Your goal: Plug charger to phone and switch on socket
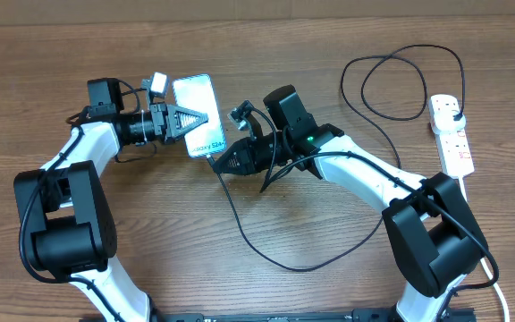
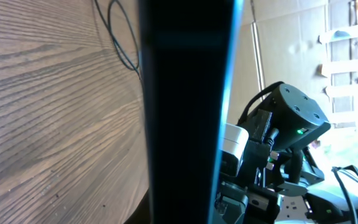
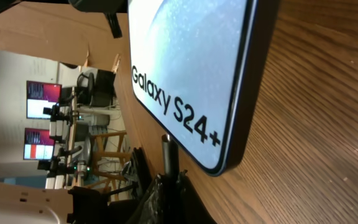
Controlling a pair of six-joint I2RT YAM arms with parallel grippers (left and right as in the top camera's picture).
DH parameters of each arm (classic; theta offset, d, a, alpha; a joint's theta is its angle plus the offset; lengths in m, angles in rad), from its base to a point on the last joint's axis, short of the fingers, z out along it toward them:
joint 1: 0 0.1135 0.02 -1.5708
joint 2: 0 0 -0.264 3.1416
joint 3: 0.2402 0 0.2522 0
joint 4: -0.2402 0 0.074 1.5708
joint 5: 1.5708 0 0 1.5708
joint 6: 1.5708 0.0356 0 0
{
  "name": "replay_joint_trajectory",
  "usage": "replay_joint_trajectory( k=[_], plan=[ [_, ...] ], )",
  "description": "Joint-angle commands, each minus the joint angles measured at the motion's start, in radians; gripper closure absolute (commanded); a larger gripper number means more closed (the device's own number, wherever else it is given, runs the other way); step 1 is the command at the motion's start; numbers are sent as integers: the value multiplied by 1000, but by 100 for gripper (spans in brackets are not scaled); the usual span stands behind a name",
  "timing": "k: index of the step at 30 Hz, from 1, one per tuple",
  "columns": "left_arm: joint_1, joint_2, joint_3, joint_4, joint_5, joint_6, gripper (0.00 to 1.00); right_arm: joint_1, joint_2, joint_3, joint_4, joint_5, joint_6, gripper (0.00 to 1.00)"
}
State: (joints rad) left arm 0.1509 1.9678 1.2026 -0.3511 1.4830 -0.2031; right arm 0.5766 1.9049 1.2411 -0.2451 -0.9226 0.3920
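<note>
The phone (image 1: 206, 136), light blue screen up, is held in the air left of the table's middle. My left gripper (image 1: 186, 118) is shut on its front and back from the left. In the left wrist view the phone (image 2: 185, 112) fills the middle as a dark edge-on slab. My right gripper (image 1: 224, 161) is shut on the charger's connector end just below the phone's bottom edge. In the right wrist view the connector tip (image 3: 168, 149) sticks up from my jaws (image 3: 179, 193), close beside the phone's (image 3: 185, 68) lower edge and apart from it. The black charger cable (image 1: 249, 237) loops round to the white socket (image 1: 452, 141) at the far right.
The charger's black plug (image 1: 452, 107) sits in the socket's far end. Cable loops (image 1: 401, 80) lie on the wood at the back right. The socket's white cord (image 1: 494, 286) runs down along the right edge. The right arm (image 2: 291, 124) shows behind the phone in the left wrist view.
</note>
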Motion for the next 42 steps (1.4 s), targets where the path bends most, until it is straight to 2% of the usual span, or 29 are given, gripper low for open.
replay_joint_trajectory(
  k=[1, 7, 11, 18, 24, 28, 30, 34, 42],
  plan=[
    [-8, 0, 2, -3, -50, 23, 96, -15, -25, 8, -35, 33, -21, 96],
    [-8, 0, 2, -4, -274, -61, 96, -15, -25, 8, -221, 146, -69, 96],
    [-8, 0, 2, -10, -290, -67, 96, -15, -25, 8, -366, 274, -87, 96],
    [-8, 0, 2, -15, -315, -67, 96, -23, -25, 8, -671, 677, -85, 96],
    [-8, 0, 2, -15, -315, -67, 95, -38, -25, 8, -784, 913, -46, 96],
    [-8, 0, 2, -15, -315, -67, 96, -38, -25, 8, -786, 937, -48, 96],
    [-8, 0, 2, -15, -315, -67, 96, -38, -25, 8, -787, 936, -48, 88],
    [-8, 0, 2, -15, -315, -67, 96, -34, -25, 8, -794, 936, -48, 80],
    [-8, 0, 2, -15, -315, -67, 95, -34, -25, 8, -803, 891, -48, 71]
  ],
)
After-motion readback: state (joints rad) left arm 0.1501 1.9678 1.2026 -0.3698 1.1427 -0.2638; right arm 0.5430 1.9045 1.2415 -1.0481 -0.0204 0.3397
